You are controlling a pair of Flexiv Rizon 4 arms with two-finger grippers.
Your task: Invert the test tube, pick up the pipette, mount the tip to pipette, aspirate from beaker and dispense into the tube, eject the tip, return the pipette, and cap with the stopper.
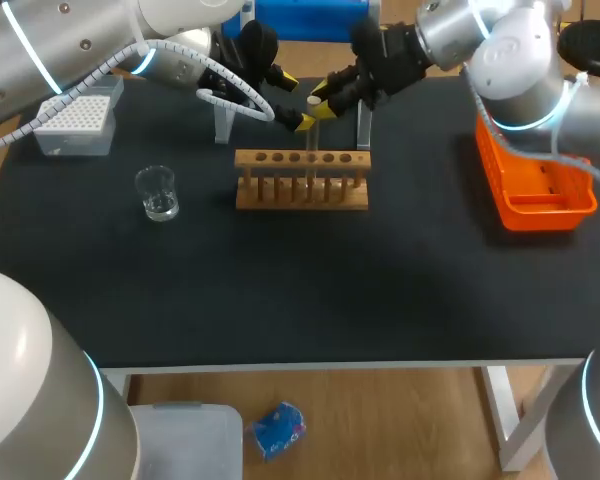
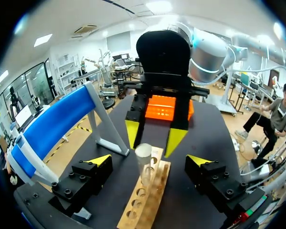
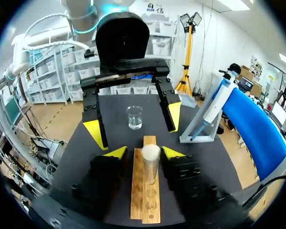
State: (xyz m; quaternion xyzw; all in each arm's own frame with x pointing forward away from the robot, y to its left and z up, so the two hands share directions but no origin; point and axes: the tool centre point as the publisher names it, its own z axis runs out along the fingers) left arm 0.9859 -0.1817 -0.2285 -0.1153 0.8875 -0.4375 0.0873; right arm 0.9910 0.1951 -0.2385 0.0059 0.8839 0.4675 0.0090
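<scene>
While racked, tube point(image 3: 150, 164) inside right end effector point(image 3: 145, 152)

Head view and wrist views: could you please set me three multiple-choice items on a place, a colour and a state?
1. Where is the glass beaker relative to the wooden test tube rack? A. On top of it. B. To its left. C. To its right.
2. What colour is the plastic basket? A. Green. B. White. C. Orange.
3. How is the left gripper? A. Open, holding nothing. B. Shut on the beaker. C. Shut on the basket.
Answers: 1 B, the head view shows it standing left of the rack; 2 C, its walls are bright orange; 3 A, its yellow tips stand wide apart.
</scene>
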